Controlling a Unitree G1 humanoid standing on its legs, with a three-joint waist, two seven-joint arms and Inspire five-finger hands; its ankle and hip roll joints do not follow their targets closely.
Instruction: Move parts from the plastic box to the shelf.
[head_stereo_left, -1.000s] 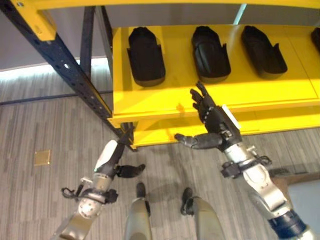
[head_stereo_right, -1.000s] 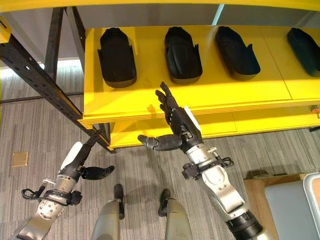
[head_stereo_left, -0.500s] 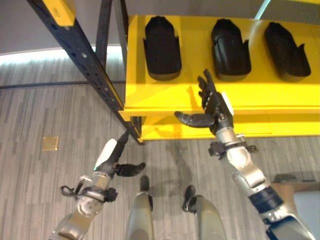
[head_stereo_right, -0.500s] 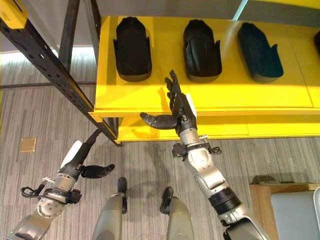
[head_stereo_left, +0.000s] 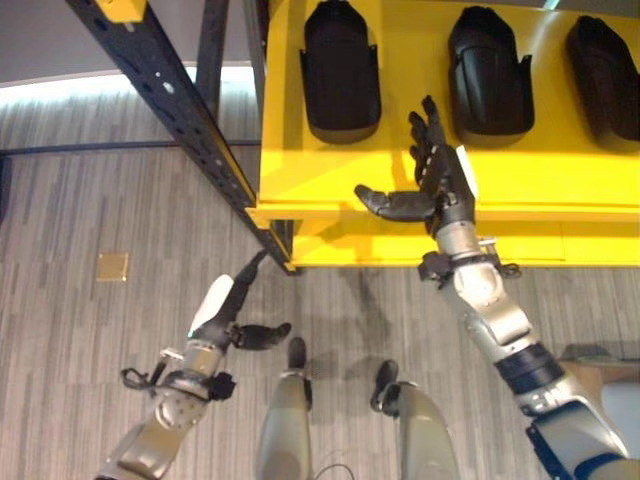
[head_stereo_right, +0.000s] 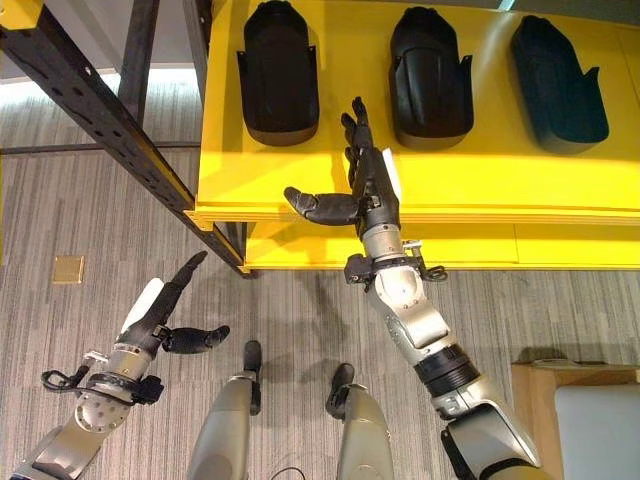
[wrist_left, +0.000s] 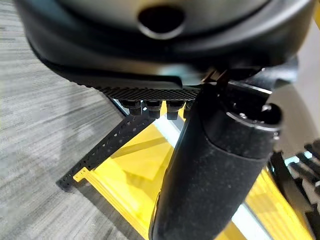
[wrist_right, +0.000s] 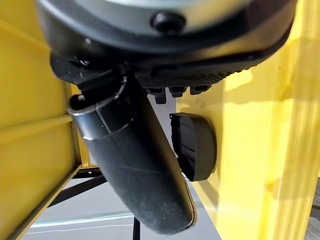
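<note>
Three black moulded parts lie in a row on the yellow shelf (head_stereo_left: 330, 180): a left part (head_stereo_left: 341, 72), a middle part (head_stereo_left: 489, 70) and a right part (head_stereo_left: 608, 78). My right hand (head_stereo_left: 438, 185) is raised over the shelf's front edge, between the left and middle parts, open with straight fingers and the thumb stretched sideways, holding nothing. One part (wrist_right: 194, 146) shows past its thumb in the right wrist view. My left hand (head_stereo_left: 228, 315) hangs low over the floor, left of the shelf, open and empty.
A dark blue upright (head_stereo_left: 170, 100) of the rack slants down to the shelf's front left corner. A lower yellow shelf (head_stereo_left: 420, 250) sits beneath the top one. A small brass plate (head_stereo_left: 112, 266) is set in the grey floor. A wooden surface edge (head_stereo_right: 560, 375) shows at the lower right.
The camera has shifted, so the shelf sits higher and nearer in view. My right hand has sunk slightly along the shelf's front edge, still open. The left hand has hardly moved.
</note>
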